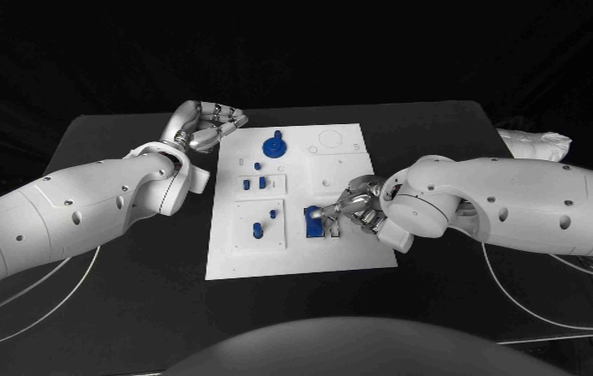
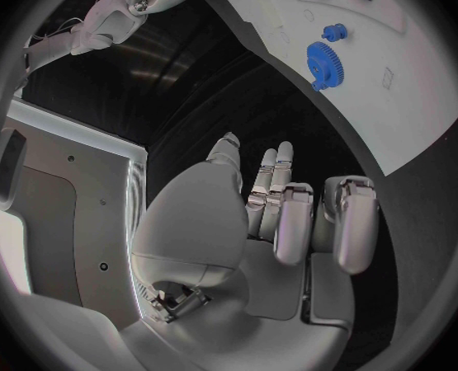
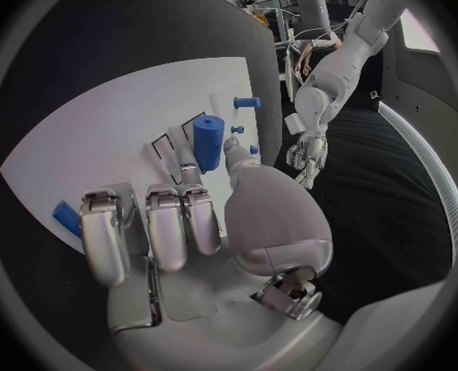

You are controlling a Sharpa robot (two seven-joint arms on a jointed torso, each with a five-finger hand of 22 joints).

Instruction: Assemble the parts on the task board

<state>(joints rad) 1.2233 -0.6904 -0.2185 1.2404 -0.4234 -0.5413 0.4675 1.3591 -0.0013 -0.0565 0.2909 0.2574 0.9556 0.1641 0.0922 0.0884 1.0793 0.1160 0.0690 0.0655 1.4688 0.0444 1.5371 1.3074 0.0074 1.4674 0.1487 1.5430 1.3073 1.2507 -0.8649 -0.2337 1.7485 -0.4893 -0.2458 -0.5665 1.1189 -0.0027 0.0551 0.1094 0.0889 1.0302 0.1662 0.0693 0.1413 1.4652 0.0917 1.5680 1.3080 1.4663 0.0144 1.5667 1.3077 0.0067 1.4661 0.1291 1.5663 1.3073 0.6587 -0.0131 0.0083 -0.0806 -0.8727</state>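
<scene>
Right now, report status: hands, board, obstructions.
Left hand off the task board's far left corner, fingers curled, holding nothing. Right hand over the board by a blue block; grasp unclear. Nothing blocking.

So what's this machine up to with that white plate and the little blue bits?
It is fitting small blue parts into a white task board on a black table. The right robot hand is above the board's near right side, fingers curled at a blue block; whether it grips it is unclear. The left robot hand holds nothing, off the board's far left corner near a blue gear.
</scene>
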